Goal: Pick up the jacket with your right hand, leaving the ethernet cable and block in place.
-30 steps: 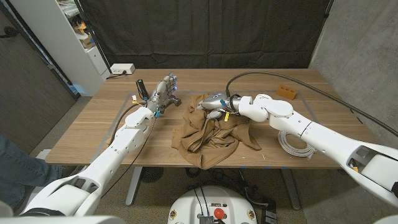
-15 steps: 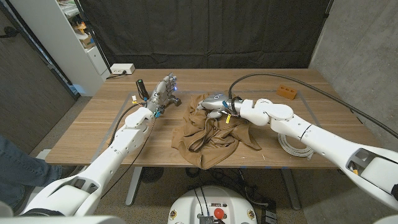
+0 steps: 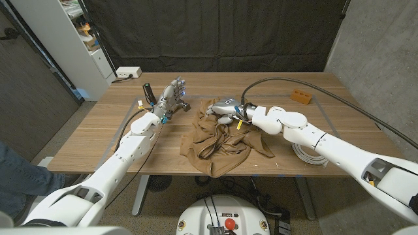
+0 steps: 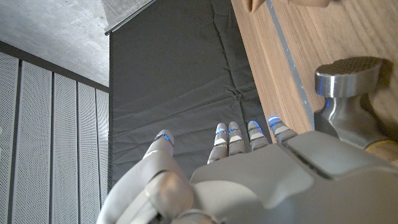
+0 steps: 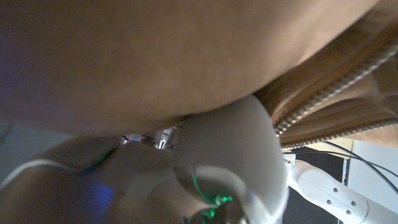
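Note:
A brown jacket (image 3: 219, 145) lies crumpled at the table's front middle, one part hanging over the near edge. My right hand (image 3: 226, 108) sits on its far edge with fingers curled into the cloth. In the right wrist view the jacket (image 5: 186, 56) and its zipper (image 5: 336, 93) press close against that hand (image 5: 205, 168). A white coiled ethernet cable (image 3: 307, 150) lies to the right of the jacket under my right forearm. An orange block (image 3: 300, 96) stands at the far right. My left hand (image 3: 171, 96) is raised over the table's left part, fingers (image 4: 239, 134) apart, holding nothing.
A hammer (image 3: 148, 93) stands beside my left hand, its metal head (image 4: 348, 87) on the wood. A white box (image 3: 128, 72) sits at the far left edge. A shelf (image 3: 85, 39) stands back left. A person's leg (image 3: 13, 176) shows at the left.
My right forearm and elbow have sunk slightly toward the front while the hand stays on the jacket. The left arm has not moved.

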You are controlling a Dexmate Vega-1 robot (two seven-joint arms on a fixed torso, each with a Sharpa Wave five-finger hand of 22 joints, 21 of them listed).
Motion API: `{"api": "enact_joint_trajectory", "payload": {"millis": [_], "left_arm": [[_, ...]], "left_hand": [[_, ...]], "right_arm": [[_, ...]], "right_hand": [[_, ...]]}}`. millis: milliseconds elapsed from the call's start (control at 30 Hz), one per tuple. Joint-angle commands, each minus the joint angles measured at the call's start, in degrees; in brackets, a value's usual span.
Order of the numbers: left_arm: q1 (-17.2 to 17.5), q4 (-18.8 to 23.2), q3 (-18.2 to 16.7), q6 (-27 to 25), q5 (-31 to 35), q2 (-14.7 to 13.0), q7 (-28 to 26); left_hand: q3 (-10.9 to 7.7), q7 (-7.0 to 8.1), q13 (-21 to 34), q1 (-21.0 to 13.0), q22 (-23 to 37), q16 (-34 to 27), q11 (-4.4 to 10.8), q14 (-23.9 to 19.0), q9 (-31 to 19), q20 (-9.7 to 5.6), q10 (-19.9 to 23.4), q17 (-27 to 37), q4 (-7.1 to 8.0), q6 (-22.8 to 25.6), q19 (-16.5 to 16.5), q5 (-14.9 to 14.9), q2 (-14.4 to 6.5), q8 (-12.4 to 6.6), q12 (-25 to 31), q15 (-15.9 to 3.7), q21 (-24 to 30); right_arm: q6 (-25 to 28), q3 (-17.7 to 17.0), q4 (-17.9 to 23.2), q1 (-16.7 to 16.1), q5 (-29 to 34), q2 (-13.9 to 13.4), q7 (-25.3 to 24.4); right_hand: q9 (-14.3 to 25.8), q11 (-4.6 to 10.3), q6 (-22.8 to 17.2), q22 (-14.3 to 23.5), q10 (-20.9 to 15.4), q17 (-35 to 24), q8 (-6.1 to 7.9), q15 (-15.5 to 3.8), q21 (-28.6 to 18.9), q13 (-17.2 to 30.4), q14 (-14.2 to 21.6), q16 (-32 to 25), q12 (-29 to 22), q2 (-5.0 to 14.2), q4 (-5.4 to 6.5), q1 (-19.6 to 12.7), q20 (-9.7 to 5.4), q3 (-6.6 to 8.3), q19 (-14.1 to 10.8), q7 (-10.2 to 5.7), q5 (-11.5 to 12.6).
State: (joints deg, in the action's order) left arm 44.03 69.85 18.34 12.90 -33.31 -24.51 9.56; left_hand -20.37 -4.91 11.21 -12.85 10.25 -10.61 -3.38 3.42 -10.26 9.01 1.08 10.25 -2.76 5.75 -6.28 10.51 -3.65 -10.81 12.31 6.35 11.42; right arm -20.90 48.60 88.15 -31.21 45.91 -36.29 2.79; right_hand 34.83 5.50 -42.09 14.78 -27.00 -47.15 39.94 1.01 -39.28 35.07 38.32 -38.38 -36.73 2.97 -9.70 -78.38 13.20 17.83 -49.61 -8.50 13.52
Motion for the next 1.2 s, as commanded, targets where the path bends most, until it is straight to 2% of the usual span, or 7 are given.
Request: {"api": "enact_joint_trajectory", "payload": {"millis": [33,267,700,1200], "left_arm": [[-0.48,-0.46,-0.11,-0.01,-0.12,-0.12,0.29],[-0.9,-0.96,-0.01,-0.05,-0.09,-0.06,0.53],[-1.67,-1.92,0.14,0.12,0.01,0.21,0.79],[-1.62,-1.65,0.09,0.44,0.07,0.32,0.64]], "left_hand": [[-0.1,0.04,0.09,0.08,0.29,-0.33,-0.22,-0.18,-0.14,0.39,0.37,0.31,-0.42,0.42,0.12,0.01,-0.14,-0.26,0.15,0.03,0.27],[-0.08,0.04,0.09,0.11,0.3,-0.34,-0.26,-0.23,-0.14,0.44,0.43,0.32,-0.47,0.42,0.13,0.02,-0.15,-0.23,0.16,0.07,0.26],[-0.08,0.02,0.09,0.13,0.3,-0.34,-0.22,-0.28,-0.15,0.3,0.47,0.32,-0.52,0.52,0.18,0.02,-0.18,-0.24,0.15,0.01,0.28],[-0.07,-0.02,0.09,0.17,0.3,-0.31,-0.13,-0.23,-0.15,0.38,0.53,0.32,-0.6,0.57,0.21,0.02,-0.22,-0.21,0.15,0.09,0.27]], "right_arm": [[0.87,-0.73,1.21,-0.08,-0.99,-0.22,-0.78],[1.33,-1.42,2.22,0.0,-1.46,-0.53,-0.76],[0.48,-3.02,4.56,0.55,-2.29,-1.45,-1.52],[1.01,-5.26,9.99,0.13,-2.46,-3.45,0.18]], "right_hand": [[0.15,-0.29,-0.28,0.28,0.09,-0.56,0.32,-13.97,-0.7,0.44,4.93,0.36,-0.28,3.77,0.19,-4.67,-25.61,0.62,-19.7,0.12,0.46],[0.4,0.33,-0.41,0.51,0.14,-1.33,0.41,-14.22,-1.5,1.16,5.4,1.06,-0.54,3.61,0.21,-5.23,-25.63,0.79,-18.79,-0.11,0.76],[0.22,0.54,-0.7,0.95,0.07,-2.43,0.22,-14.21,-3.22,2.35,7.02,2.05,-0.9,3.89,0.43,-5.9,-25.74,1.28,-17.93,0.01,1.16],[0.35,0.56,-0.61,1.32,0.14,-3.59,0.07,-14.17,-4.92,3.36,7.81,3.09,-0.95,4.11,0.6,-6.32,-25.72,1.71,-17.16,-0.2,1.49]]}}
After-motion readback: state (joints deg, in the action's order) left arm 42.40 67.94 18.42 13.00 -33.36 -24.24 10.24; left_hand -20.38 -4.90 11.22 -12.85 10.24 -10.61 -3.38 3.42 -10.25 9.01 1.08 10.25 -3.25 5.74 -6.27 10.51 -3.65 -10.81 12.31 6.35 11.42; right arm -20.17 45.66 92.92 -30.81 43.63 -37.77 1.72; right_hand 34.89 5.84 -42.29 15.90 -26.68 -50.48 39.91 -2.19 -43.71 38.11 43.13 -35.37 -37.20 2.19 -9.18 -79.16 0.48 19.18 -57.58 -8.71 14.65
